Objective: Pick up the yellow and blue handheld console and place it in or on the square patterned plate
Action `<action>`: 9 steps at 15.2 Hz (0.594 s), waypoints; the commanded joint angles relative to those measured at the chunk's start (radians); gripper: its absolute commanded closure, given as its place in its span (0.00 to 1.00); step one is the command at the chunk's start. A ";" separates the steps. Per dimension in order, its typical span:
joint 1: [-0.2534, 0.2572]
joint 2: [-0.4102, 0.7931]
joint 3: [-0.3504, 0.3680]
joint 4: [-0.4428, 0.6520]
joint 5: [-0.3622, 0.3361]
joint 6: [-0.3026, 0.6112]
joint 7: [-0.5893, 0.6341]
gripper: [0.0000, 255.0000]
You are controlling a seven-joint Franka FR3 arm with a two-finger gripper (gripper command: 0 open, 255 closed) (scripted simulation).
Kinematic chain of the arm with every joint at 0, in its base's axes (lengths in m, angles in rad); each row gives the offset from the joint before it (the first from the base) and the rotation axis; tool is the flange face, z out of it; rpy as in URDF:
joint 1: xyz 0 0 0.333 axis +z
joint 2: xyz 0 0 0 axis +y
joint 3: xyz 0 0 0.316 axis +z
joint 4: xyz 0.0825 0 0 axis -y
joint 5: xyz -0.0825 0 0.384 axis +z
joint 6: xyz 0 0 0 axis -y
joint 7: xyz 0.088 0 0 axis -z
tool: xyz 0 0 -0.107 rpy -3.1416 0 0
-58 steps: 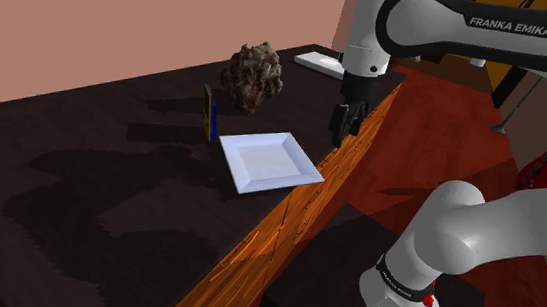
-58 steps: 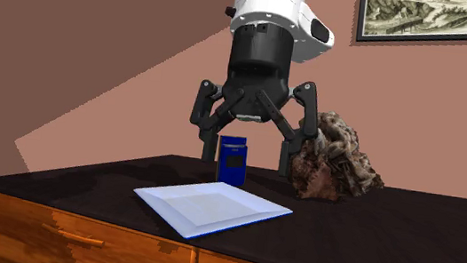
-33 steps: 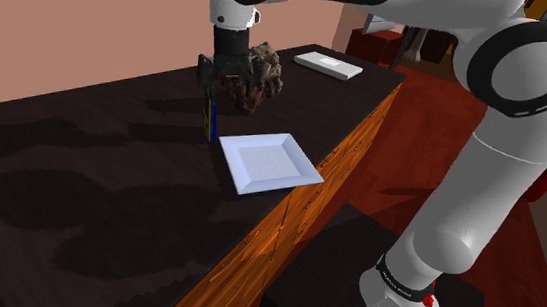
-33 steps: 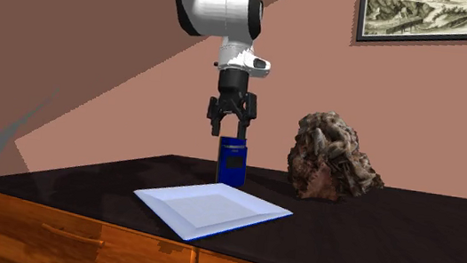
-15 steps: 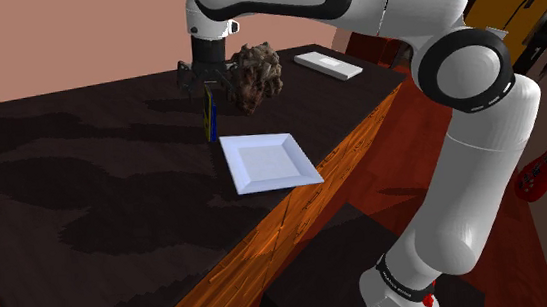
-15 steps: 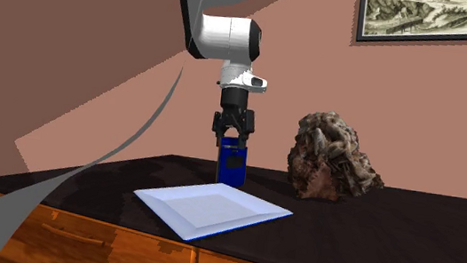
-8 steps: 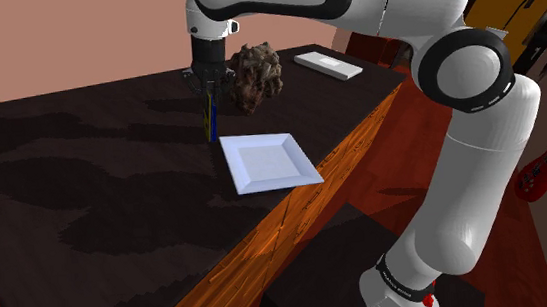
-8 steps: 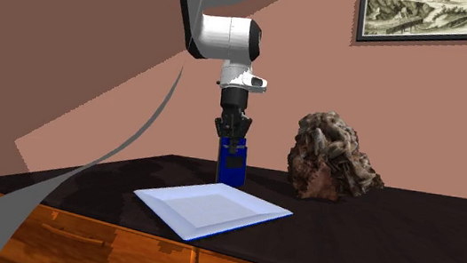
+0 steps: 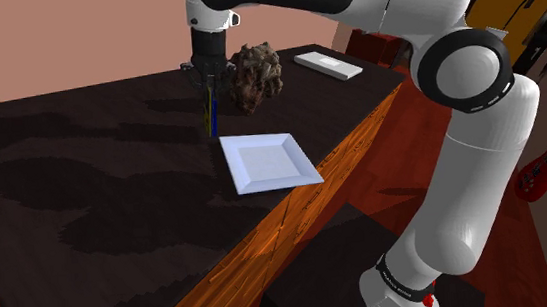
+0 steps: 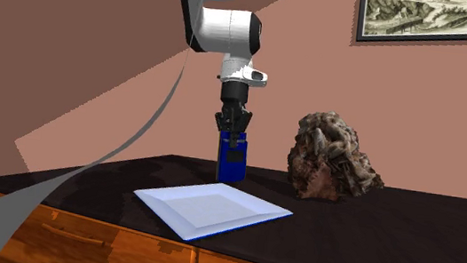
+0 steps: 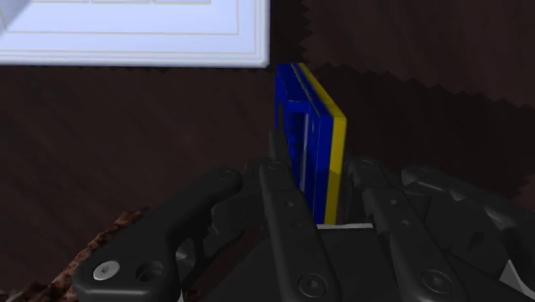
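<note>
Two black fingers of the tool [image 10: 232, 133] were squeezed in on the upper end of the slim blue and yellow handheld console [image 10: 232, 163], one on each flat face. I'd call that a proper grip, nearly closed with just the console's thickness between them. The console hung upright a little clear of the dark desk [image 10: 373, 235], just behind the far corner of the white square plate [image 10: 215, 209] with the thin blue rim.

Coming straight down from above made sense to me. The thing's thin and upright, so the top is the only bit sticking out to grab. The lumpy brown rock [image 10: 331, 159] also sat near enough on one side that a sideways approach looked cramped. With the plate right beside it, the carry should be short: up, over, down.

Stuff I couldn't make out: the console's upper end. In the wrist view the fingers [image 11: 287, 202] covered the gripped end. Thin lines forming squares showed on the white plate.
</note>
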 commanded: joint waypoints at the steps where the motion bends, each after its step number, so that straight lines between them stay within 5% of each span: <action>1: 0.002 0.010 0.000 0.039 -0.003 -0.030 -0.001 1.00; 9: 0.020 0.053 0.002 0.211 -0.017 -0.160 0.000 1.00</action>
